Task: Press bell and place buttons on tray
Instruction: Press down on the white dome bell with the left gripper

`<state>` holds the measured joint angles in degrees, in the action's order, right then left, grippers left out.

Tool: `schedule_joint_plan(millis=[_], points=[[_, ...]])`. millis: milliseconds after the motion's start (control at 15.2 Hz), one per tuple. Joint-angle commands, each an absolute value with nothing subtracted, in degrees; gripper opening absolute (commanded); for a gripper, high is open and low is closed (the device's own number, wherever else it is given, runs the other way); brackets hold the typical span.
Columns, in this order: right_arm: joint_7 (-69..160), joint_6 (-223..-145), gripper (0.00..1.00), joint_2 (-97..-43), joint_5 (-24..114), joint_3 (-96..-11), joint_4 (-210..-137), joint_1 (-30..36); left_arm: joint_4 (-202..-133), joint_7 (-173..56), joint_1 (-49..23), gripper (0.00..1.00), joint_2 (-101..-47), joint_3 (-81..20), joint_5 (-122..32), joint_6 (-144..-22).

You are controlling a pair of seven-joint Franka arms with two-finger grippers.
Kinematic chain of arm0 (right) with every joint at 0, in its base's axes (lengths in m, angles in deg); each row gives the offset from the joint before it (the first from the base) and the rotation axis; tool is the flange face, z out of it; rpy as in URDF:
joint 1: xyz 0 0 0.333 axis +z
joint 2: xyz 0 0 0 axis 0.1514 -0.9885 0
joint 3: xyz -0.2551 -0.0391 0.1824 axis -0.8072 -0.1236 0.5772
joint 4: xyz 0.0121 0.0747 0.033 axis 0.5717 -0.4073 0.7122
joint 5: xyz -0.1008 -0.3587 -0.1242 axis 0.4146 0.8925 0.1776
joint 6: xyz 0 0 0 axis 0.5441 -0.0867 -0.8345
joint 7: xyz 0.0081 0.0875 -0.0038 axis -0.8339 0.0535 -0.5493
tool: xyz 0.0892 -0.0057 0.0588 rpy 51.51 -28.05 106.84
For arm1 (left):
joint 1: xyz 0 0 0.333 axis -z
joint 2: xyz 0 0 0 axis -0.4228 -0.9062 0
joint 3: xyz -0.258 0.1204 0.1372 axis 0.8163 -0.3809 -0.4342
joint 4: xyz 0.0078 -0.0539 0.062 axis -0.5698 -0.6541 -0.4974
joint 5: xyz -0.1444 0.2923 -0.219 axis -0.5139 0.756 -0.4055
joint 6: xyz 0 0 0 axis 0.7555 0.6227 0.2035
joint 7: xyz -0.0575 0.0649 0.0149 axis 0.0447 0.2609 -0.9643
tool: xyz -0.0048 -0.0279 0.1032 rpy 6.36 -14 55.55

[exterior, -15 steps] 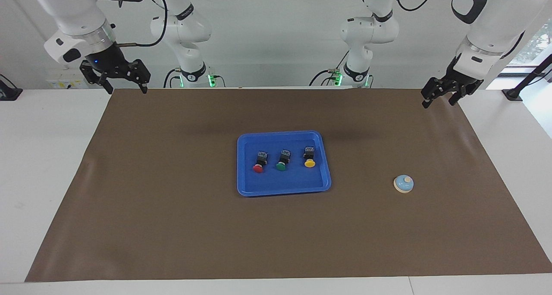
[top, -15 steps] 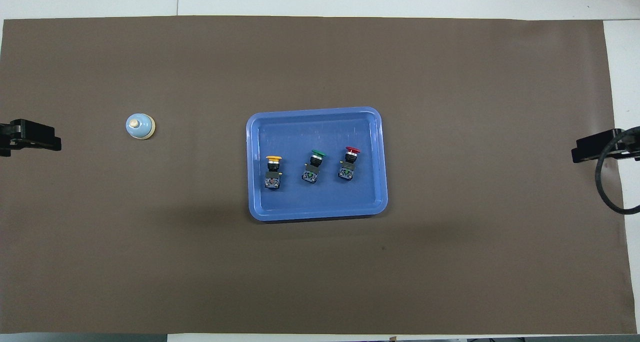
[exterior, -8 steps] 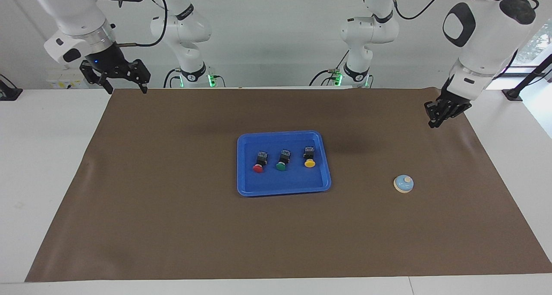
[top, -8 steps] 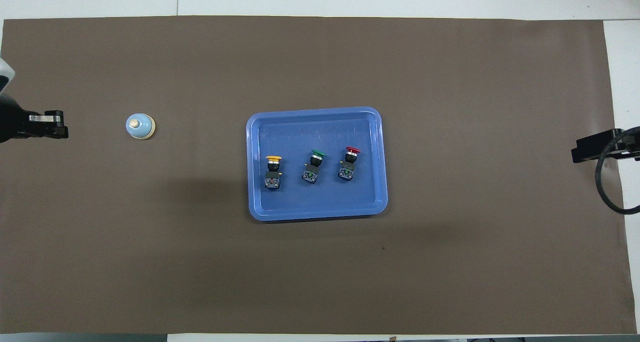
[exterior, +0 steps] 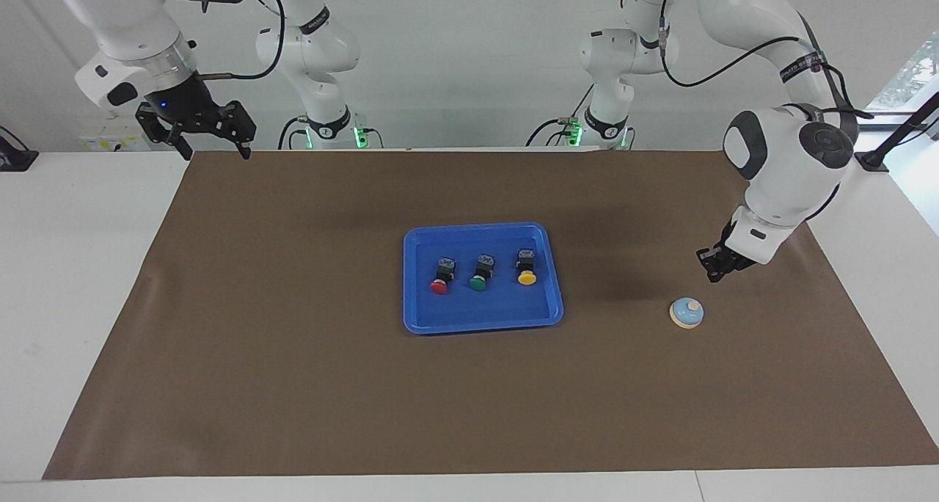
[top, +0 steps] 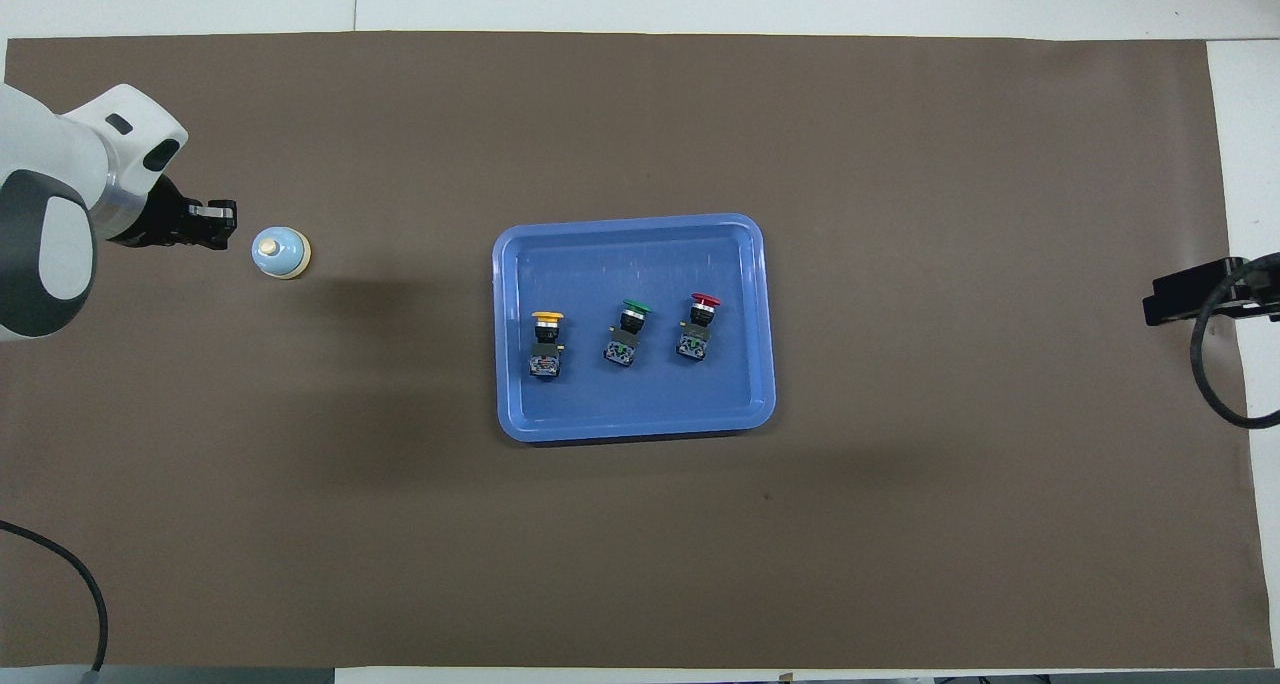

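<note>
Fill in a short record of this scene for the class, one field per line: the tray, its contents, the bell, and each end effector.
tray: blue tray, mid-table on the brown mat
contents: red button, green button and yellow button lie in a row in the tray
bell: bell on the mat, toward the left arm's end, outside the tray
left end effector: left end effector shut, in the air close to the bell, not touching it
right end effector: right end effector open, waiting over the mat's edge near its base
</note>
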<state>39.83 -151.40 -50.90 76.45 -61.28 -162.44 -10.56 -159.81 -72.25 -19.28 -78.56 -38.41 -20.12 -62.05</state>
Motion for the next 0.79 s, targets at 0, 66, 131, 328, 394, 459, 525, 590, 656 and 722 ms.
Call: schedule_joint_plan(millis=[0, 66, 131, 328, 394, 459, 525, 590, 656, 722], points=[[39.1, -150.4, 1.00, -50.3, 75.2, -60.8, -162.4, -11.3, -160.2, -72.4, -19.0, 0.00, -79.6, -38.8, -20.5, -65.1], [39.1, -150.4, 1.00, -50.3, 75.2, -60.8, -162.4, -11.3, -161.0, -72.4, -19.0, 0.00, -79.7, -38.8, -20.5, -66.6], [39.1, -150.5, 1.00, -50.3, 75.2, -60.8, -162.4, -11.3, -161.5, -72.3, -19.0, 0.00, -79.7, -38.7, -20.5, -67.5], [39.1, -150.4, 1.00, -50.3, 75.2, -60.8, -162.4, -11.3, -161.3, -72.2, -18.9, 0.00, -81.4, -38.7, -20.6, -69.1], [39.1, -150.4, 1.00, -50.3, 75.2, -60.8, -162.4, -11.3, -161.3, -72.2, -18.9, 0.00, -81.8, -38.7, -20.6, -69.5], [39.1, -150.5, 1.00, -50.3, 75.2, -60.8, -162.4, -11.3, -161.2, -72.2, -18.9, 0.00, -82.0, -38.7, -20.6, -69.7], [39.1, -150.4, 1.00, -50.3, 75.2, -60.8, -162.4, -11.3, -161.1, -72.2, -18.9, 0.00, -83.1, -38.7, -20.6, -70.5], [39.1, -150.5, 1.00, -50.3, 75.2, -60.8, -162.4, -11.3, -160.9, -72.1, -18.9, 0.00, -83.7, -38.7, -20.7, -71.1], [39.1, -150.4, 1.00, -50.3, 75.2, -60.8, -162.4, -11.3, -160.9, -72.1, -18.9, 0.00, -84.1, -38.7, -20.8, -72.0], [39.1, -150.4, 1.00, -50.3, 75.2, -60.8, -162.4, -11.3, -161.1, -72.1, -18.9, 0.00, -84.7, -38.7, -20.7, -72.7]])
